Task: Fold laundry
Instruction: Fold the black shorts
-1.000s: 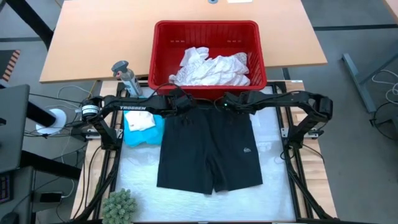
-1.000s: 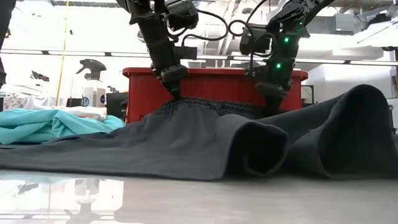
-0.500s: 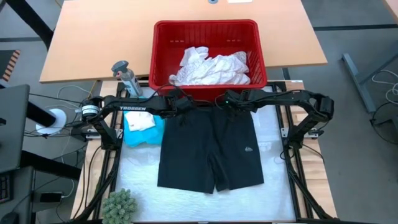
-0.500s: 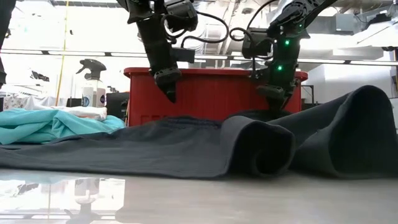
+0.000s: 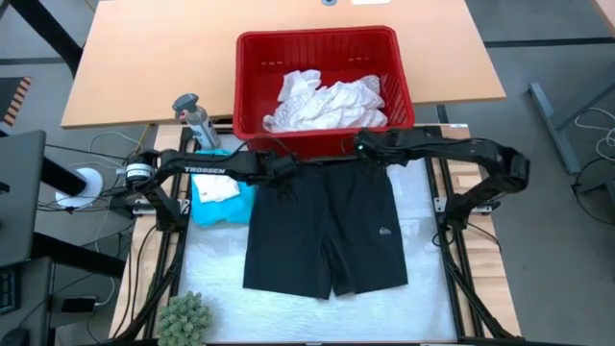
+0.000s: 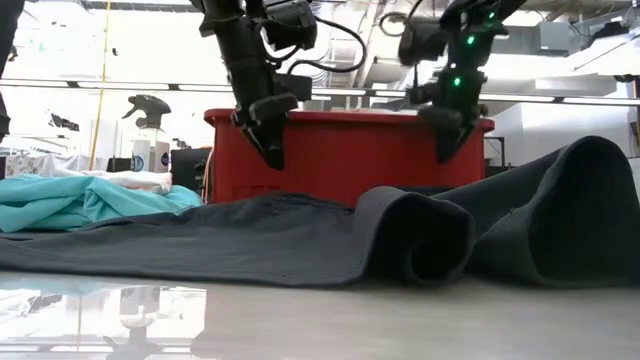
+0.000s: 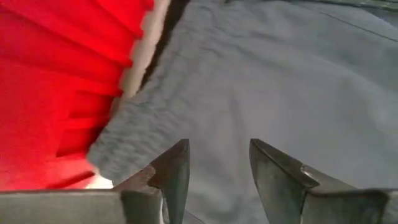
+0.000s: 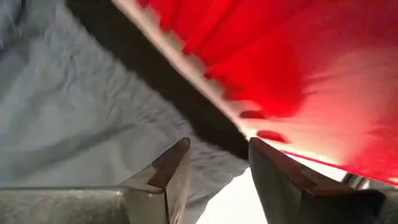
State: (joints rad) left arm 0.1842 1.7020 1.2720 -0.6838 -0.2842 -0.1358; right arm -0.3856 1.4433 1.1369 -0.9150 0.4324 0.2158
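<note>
The black shorts (image 5: 322, 235) lie spread flat on the white mat, waistband toward the red basket, legs toward the near edge. In the low view their right side humps up in a rolled fold (image 6: 420, 235). My left gripper (image 6: 272, 155) hangs open just above the waistband's left end (image 7: 137, 143). My right gripper (image 6: 445, 150) hangs open higher up over the waistband's right end, close to the basket's near wall. A teal garment (image 5: 223, 200) lies bunched left of the shorts. White garments (image 5: 327, 101) lie in the basket.
The red basket (image 5: 317, 37) stands on the wooden table just beyond the mat's far edge, right behind both grippers. A spray bottle (image 5: 195, 120) stands at its left. A green fuzzy plant (image 5: 183, 317) sits at the near left corner.
Both grippers have opened and let go of the shorts' waistband, and the right one has risen toward the basket. The waistband, held up a second ago, has dropped flat onto the mat; the legs have stayed where they were.
</note>
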